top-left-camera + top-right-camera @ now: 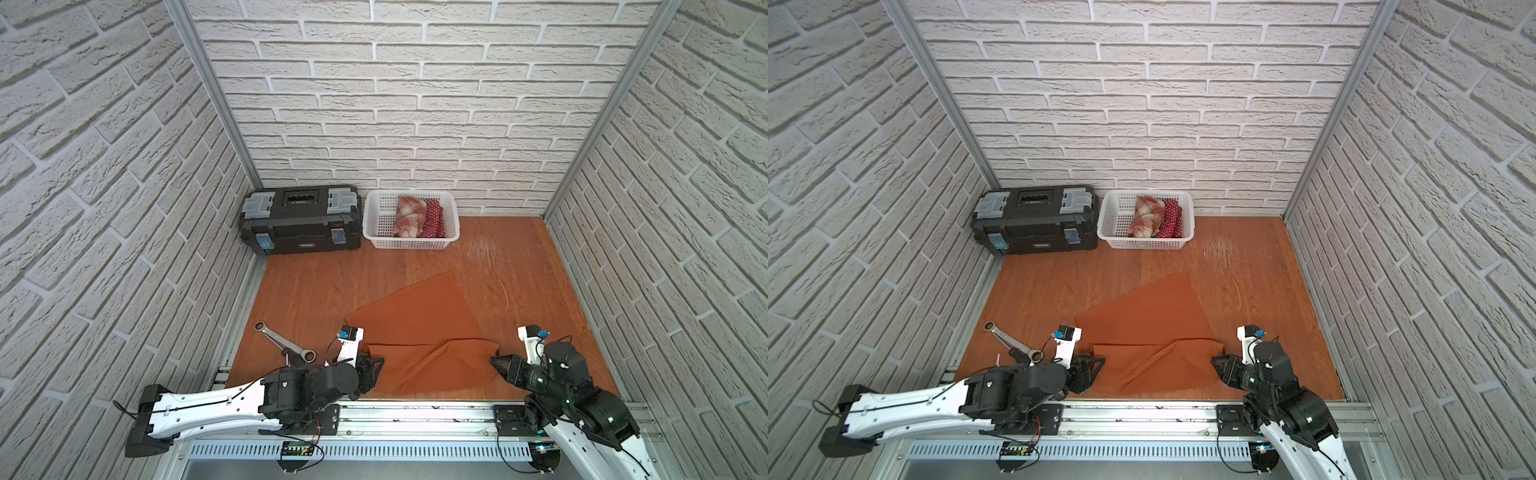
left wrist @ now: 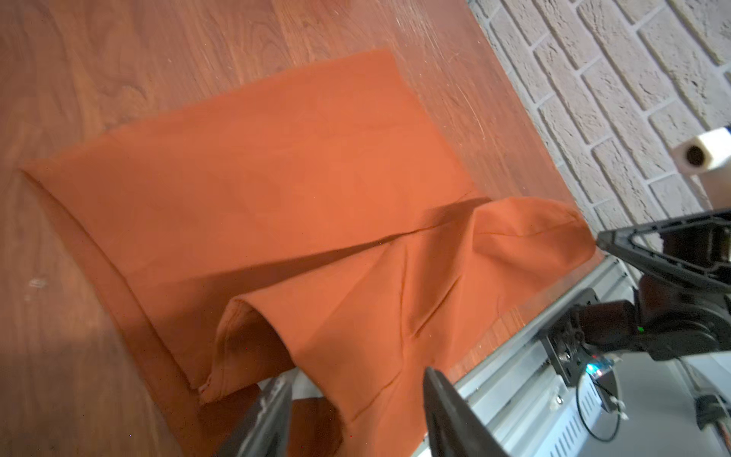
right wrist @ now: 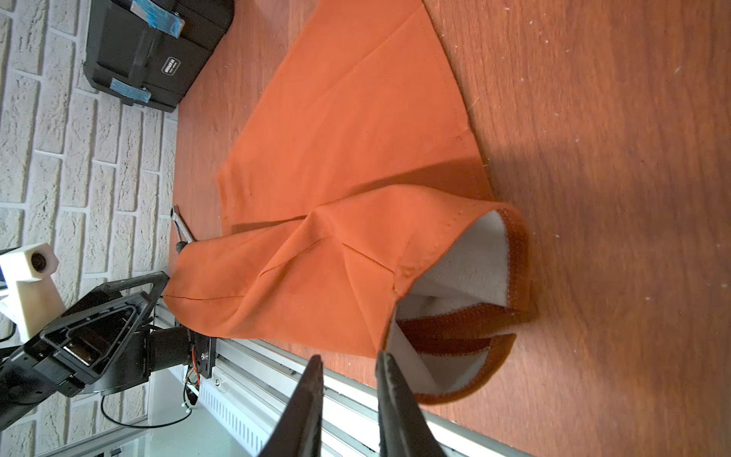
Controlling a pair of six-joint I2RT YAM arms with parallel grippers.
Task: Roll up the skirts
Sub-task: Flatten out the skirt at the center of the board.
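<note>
The plain rust-orange skirt (image 1: 419, 316) (image 1: 1150, 311) lies spread on the wooden table, its near edge folded over into a loose, creased band (image 2: 356, 300) (image 3: 300, 277). My left gripper (image 1: 376, 361) (image 2: 356, 376) is at the band's left end, open, with cloth lying between its spread fingers. My right gripper (image 1: 494, 361) (image 3: 349, 355) is at the band's right end by the white-lined waistband (image 3: 466, 261), slightly open, with only the rail showing between its fingers. The plaid skirt (image 1: 409, 216) and the polka-dot skirt (image 1: 433, 220) sit rolled in the white basket (image 1: 380, 216).
A black toolbox (image 1: 301, 220) stands at the back left beside the basket. A metal wrench (image 1: 282, 340) lies left of the skirt, close to my left arm. An aluminium rail (image 1: 415, 411) runs along the table's near edge. Brick-pattern walls enclose three sides.
</note>
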